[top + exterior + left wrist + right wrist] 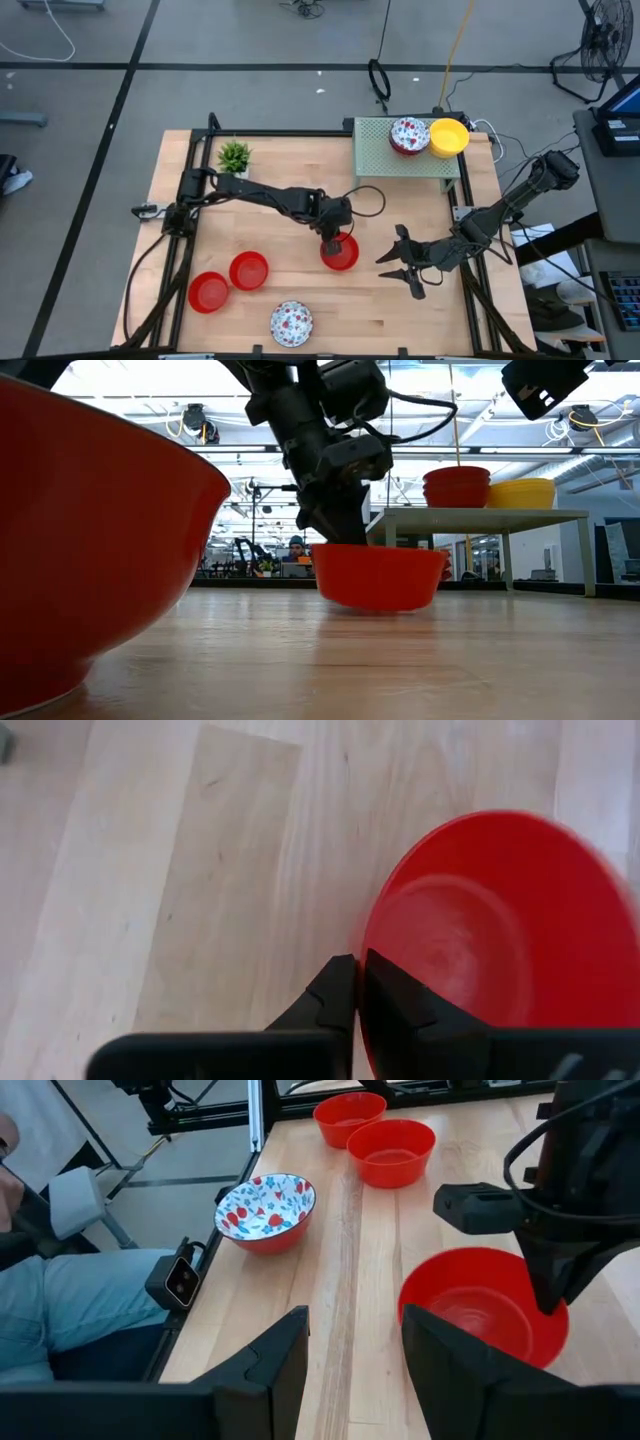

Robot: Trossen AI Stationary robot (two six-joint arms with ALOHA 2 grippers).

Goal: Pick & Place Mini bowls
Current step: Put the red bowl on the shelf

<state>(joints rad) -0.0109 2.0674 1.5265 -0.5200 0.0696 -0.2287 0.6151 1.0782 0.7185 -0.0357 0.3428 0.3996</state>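
Mid-table, left tool (334, 243) pinches the red bowl's (341, 253) rim; right tool (404, 262) waits spread nearby.

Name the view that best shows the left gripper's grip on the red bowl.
The left wrist view: the left gripper pinches the red bowl by its rim. The high, low and right wrist views show the contact less clearly.

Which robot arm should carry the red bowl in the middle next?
Probably the right. The left gripper is starting to open on the rim of the red bowl in mid-table. The right gripper hangs open beside it, holding nothing.
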